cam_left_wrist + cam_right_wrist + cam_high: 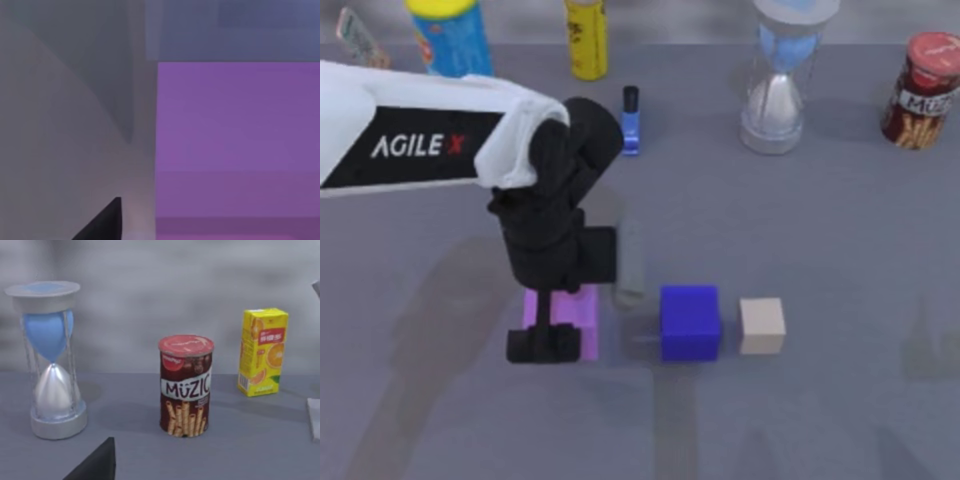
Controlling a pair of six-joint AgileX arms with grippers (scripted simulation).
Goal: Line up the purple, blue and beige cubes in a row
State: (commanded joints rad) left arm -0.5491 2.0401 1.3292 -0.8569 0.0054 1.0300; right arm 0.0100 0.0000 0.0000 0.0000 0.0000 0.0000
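The light purple cube (582, 318) rests on the table at left of centre and fills much of the left wrist view (235, 145). My left gripper (548, 340) hangs over it, open; one dark fingertip (107, 222) stands beside the cube's side with a strip of table between them. To the right lies the deep blue cube (690, 322), and just past it the small beige cube (762, 326), all three roughly on one line. My right arm is outside the top view; one of its fingers (100, 462) shows with nothing held.
Along the back stand a blue-and-yellow can (448, 35), a yellow bottle (587, 38), a small blue bottle with black cap (630, 120), an hourglass (780, 80) and a snack can (922, 90). A yellow juice carton (262, 352) shows in the right wrist view.
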